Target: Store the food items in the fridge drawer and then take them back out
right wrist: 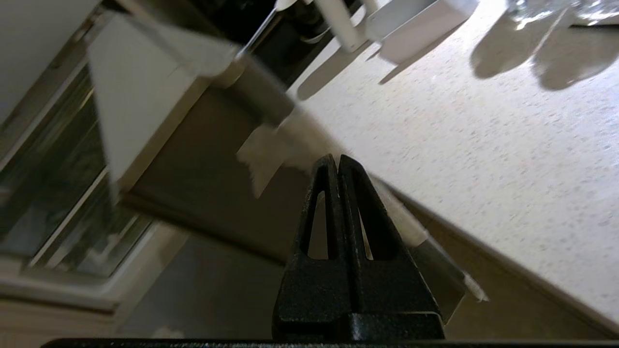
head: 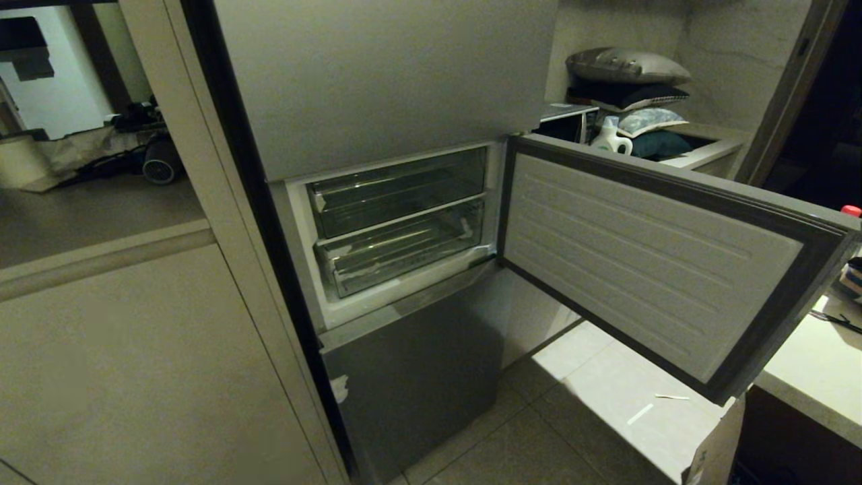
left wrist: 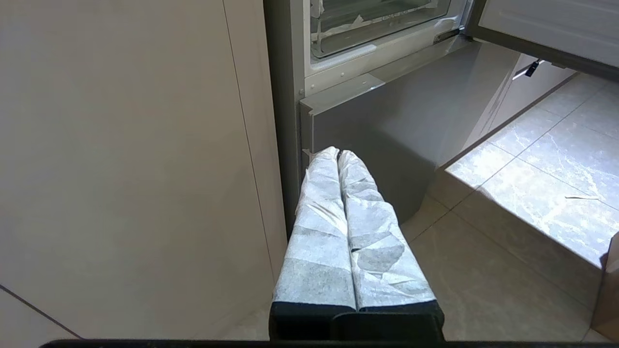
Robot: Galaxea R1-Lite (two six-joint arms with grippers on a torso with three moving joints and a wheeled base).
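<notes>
Both grippers closed and empty — left gripper [left wrist: 337, 153], right gripper [right wrist: 337, 162].

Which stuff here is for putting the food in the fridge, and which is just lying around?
For the job: fridge drawer, open fridge door, right gripper, left gripper.

Just lying about: pillows, white jug, paper scraps on floor.

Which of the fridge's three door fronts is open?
The middle grey door, swung out to the right with its ribbed white liner showing and exposing two clear plastic drawers. The upper door and lower door are closed.
</notes>
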